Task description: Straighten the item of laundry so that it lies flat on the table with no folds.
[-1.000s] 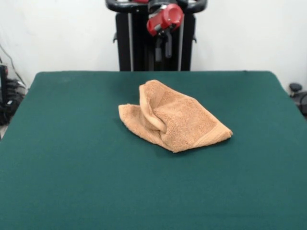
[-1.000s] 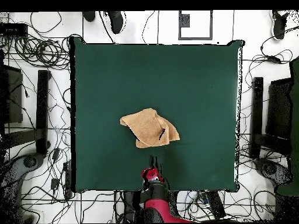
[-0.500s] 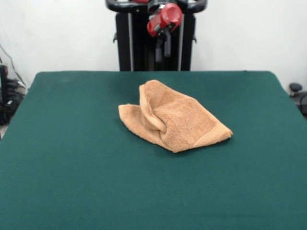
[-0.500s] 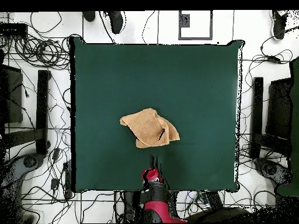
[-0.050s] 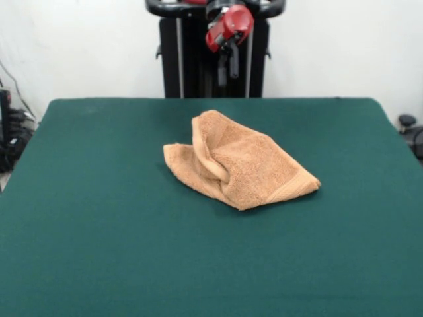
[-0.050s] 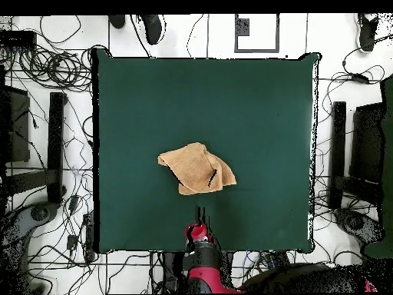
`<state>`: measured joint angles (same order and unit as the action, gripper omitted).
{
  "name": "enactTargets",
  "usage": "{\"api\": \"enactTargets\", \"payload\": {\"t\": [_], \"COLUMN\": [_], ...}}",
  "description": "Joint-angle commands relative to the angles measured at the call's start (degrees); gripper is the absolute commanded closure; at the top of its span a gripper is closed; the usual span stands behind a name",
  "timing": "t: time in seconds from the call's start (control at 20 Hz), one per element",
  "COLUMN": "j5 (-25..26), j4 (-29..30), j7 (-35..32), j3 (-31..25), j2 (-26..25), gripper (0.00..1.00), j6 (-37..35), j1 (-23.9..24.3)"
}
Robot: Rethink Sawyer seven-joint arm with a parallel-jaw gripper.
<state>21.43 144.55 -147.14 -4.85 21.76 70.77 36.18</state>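
Front view: the orange-tan terry towel (image 5: pixel 241 165) lies crumpled near the middle of the green felt table (image 5: pixel 99 251), a little toward the far side. One layer is folded over the rest, making a raised ridge that runs from the top of the heap down toward its centre. A flat corner sticks out at about nine o'clock of the heap, and a hemmed corner with a woven band points to about four o'clock. The gripper (image 5: pixel 228 72) hangs at twelve o'clock, above the far table edge and well apart from the towel, below the arm's red wrist housing (image 5: pixel 229 25). It holds nothing; whether its fingers are spread or closed cannot be told from here.

Overhead view: the towel (image 6: pixel 196 168) sits just below the table's (image 6: pixel 253 100) centre, bunched into an uneven patch with a dark crease at its four o'clock side. The gripper (image 6: pixel 200 213) shows at six o'clock of the towel, near it but not touching, over the green cloth just inside the table's lower edge.
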Motion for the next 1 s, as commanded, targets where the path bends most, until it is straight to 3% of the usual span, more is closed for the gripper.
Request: {"api": "enactTargets", "payload": {"t": [0.05,1.0], "j5": [0.4,4.0], "j4": [-13.0,-19.6], "j7": [-12.8,-11.4], "j3": [-6.3,-8.2], "j2": [-5.0,-9.8], "gripper": [0.0,0.0], "j6": [0.1,-2.5], "j1": [0.3,2.8]}}
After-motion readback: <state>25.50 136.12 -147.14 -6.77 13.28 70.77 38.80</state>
